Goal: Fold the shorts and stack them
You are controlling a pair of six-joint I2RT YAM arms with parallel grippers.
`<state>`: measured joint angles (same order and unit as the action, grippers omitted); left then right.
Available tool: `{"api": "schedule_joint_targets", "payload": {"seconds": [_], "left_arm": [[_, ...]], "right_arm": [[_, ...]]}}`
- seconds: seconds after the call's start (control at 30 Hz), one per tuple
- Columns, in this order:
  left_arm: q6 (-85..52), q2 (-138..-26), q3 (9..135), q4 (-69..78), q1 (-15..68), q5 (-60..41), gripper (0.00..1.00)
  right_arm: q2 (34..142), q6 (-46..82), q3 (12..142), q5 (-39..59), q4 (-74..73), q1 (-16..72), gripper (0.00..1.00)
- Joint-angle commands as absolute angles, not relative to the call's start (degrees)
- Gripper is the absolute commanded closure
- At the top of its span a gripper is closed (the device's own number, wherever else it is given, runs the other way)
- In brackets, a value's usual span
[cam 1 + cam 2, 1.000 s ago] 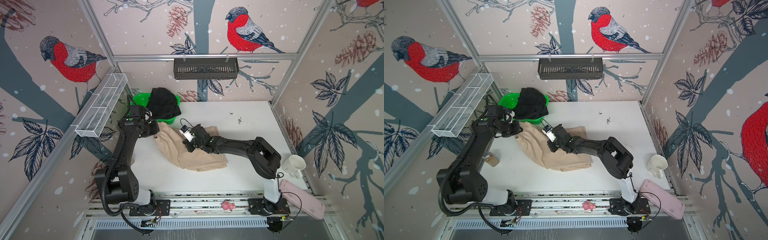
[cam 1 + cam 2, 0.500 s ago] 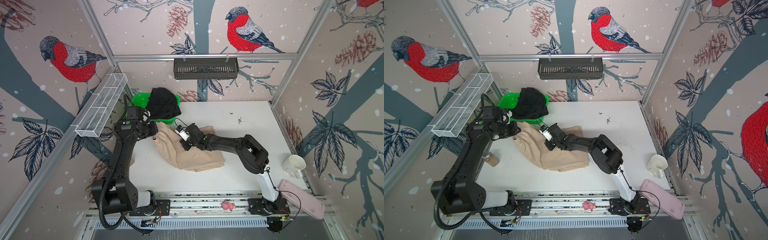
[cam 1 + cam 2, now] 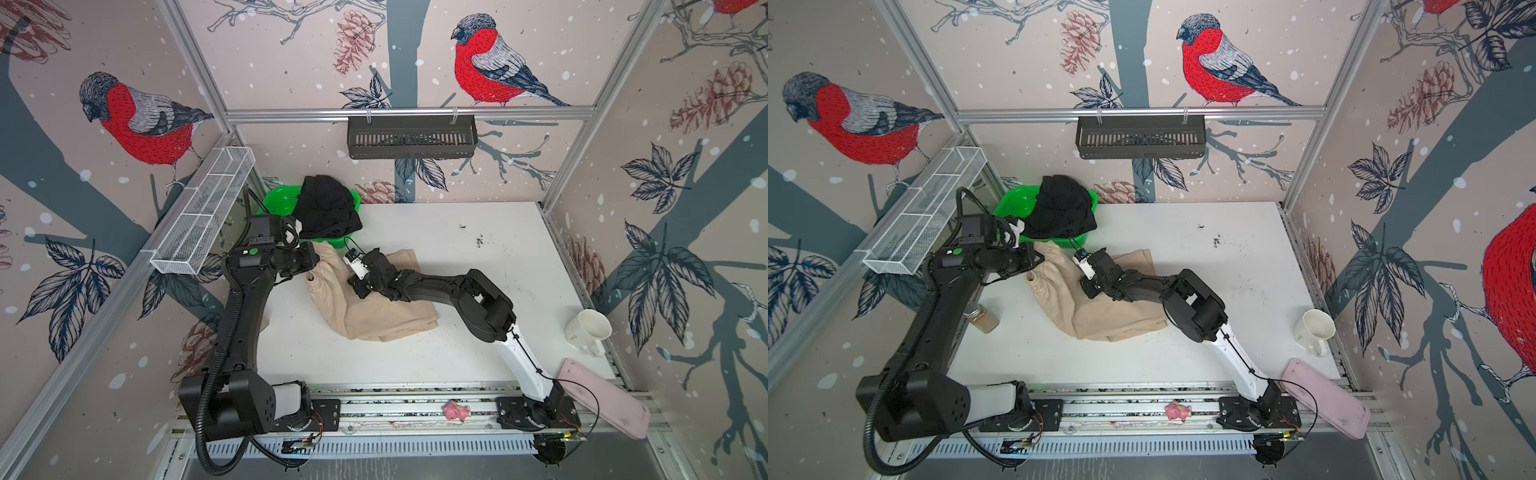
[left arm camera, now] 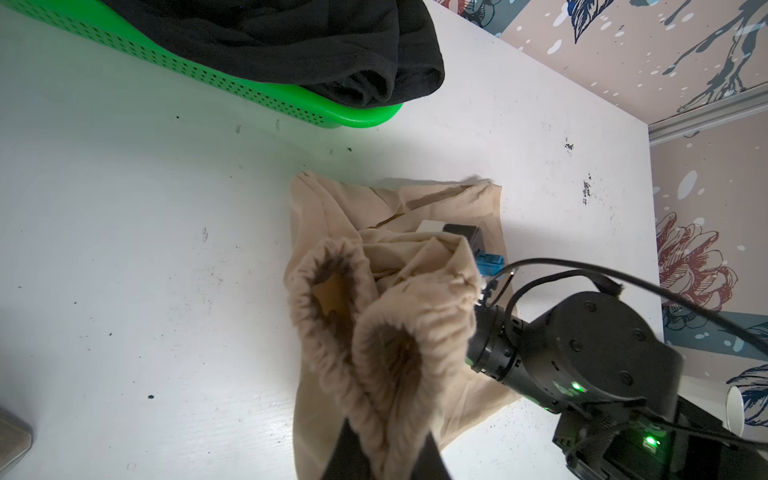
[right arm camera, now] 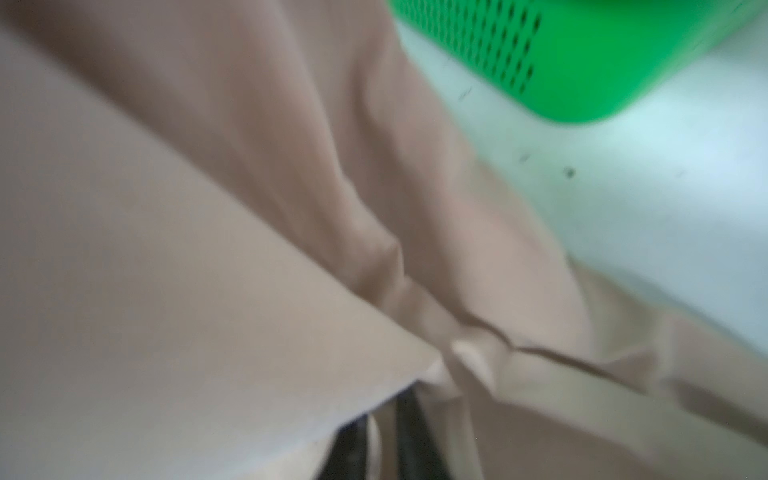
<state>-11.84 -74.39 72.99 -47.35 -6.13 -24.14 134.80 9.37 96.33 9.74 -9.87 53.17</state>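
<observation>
The tan shorts [image 3: 374, 316] lie rumpled on the left half of the bench [image 3: 490, 282], just in front of the green basket [image 3: 277, 198], and their far edge is close to the basket's wall. The black shorts [image 3: 328, 208] are heaped in the basket and drape over its near rim, as both top views show. The left tool [image 4: 382, 451] is clamped tight on the gathered waistband [image 4: 328, 291] of the tan shorts. It holds that end up off the bench, so the waistband stands in two rounded loops in front of its camera. In both top views this tool is at the left end of the cloth, near the basket's corner. The right tool [image 3: 358, 287] is down on the middle of the tan shorts, its arm reaching over the cloth from the right. Its wrist view is blurred. Dark fingers [image 5: 409, 436] show with a fold of tan cloth between them, but I cannot tell whether they grip it or stand loose. A mug [image 3: 588, 332] and a pink tray [image 3: 602, 399] are at the right edge, well apart from the shorts
</observation>
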Motion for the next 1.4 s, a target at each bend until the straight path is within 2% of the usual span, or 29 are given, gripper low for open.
{"api": "schedule_joint_targets", "payload": {"seconds": [0.0, 0.03, 0.07, 0.17, 0.3, 0.37, 0.47, 0.57, 0.77, 1.0, 1.37], "left_arm": [[-11.27, -73.79, 72.96, -47.02, -6.24, -24.24, 1.00], [-11.43, -73.66, 73.08, -46.93, -6.24, -23.76, 1.00], [-11.77, -73.57, 73.05, -46.65, -6.24, -23.39, 1.00], [-13.92, -73.56, 72.24, -44.95, -6.24, -24.27, 1.00], [-19.51, -72.79, 68.44, -38.91, -6.01, -28.51, 1.00], [-22.24, -72.34, 66.86, -36.27, -5.18, -28.82, 1.00], [-24.81, -71.91, 66.54, -34.89, -2.39, -25.08, 1.00], [-27.84, -71.64, 65.86, -32.50, 0.32, -23.45, 1.00], [-31.30, -73.58, 64.95, -29.70, 6.34, -21.29, 1.00], [-32.16, -78.61, 64.57, -28.33, 12.81, -17.99, 1.00], [-33.70, -88.79, 64.41, -21.17, 21.31, -20.02, 1.00]], "right_arm": [[129.69, 11.16, 93.70, 8.37, -15.31, 52.69, 0.62], [127.32, 11.08, 91.28, 8.03, -16.15, 52.41, 0.54], [124.80, 10.93, 88.49, 8.00, -16.75, 51.95, 0.50], [116.99, 10.84, 78.58, 6.27, -16.39, 50.39, 0.48], [106.21, 10.59, 64.26, 0.57, -12.35, 49.16, 0.61], [100.63, 10.95, 56.44, -4.09, -9.65, 49.52, 0.74], [93.82, 13.84, 46.67, -6.66, -7.33, 49.56, 0.88], [88.74, 16.99, 39.21, -7.82, -8.11, 49.74, 0.94], [87.05, 20.32, 32.61, -9.03, -11.36, 51.19, 0.97], [88.78, 21.32, 32.00, -9.54, -13.84, 54.09, 0.97], [91.81, 23.23, 31.90, -8.20, -18.07, 56.14, 0.90]]}}
